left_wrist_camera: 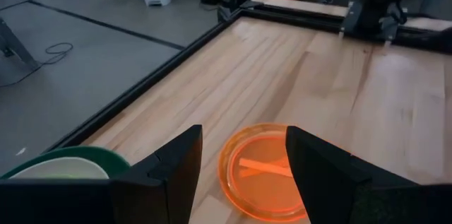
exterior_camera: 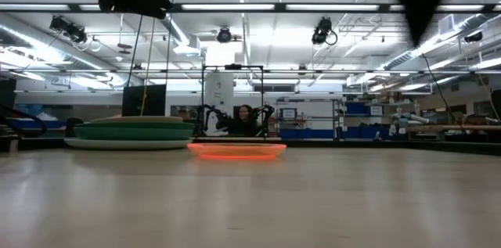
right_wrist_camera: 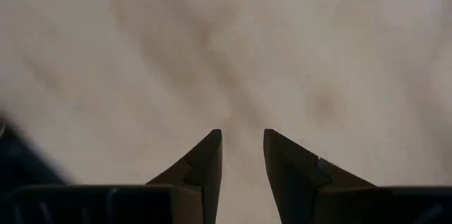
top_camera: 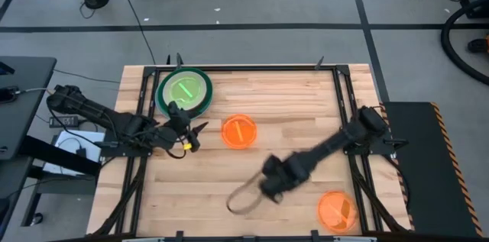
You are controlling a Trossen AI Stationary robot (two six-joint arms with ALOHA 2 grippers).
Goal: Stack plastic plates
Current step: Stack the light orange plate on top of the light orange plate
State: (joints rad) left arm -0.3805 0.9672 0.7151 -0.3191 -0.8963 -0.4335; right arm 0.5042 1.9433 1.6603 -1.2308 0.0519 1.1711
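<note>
A stack of large plates (top_camera: 183,91) stands at the table's far left, a cream one at the bottom, dark-green and teal above it, and a small neon-green plate (top_camera: 183,88) on top. It also shows in the low view (exterior_camera: 133,132). A small orange plate (top_camera: 238,131) lies flat mid-table. A second orange plate (top_camera: 337,210) lies at the near right. My left gripper (top_camera: 195,137) is open and empty between the stack and the first orange plate, which lies just ahead of its fingers (left_wrist_camera: 265,174). My right gripper (top_camera: 283,177) is open with a narrow gap, empty, above bare wood (right_wrist_camera: 242,136).
A black frame (top_camera: 336,112) runs around the wooden table top. The right arm (top_camera: 328,146) reaches slantwise over the table's right half. Bare wood lies at the far right and near left. A person (exterior_camera: 245,119) sits in the room far behind the table.
</note>
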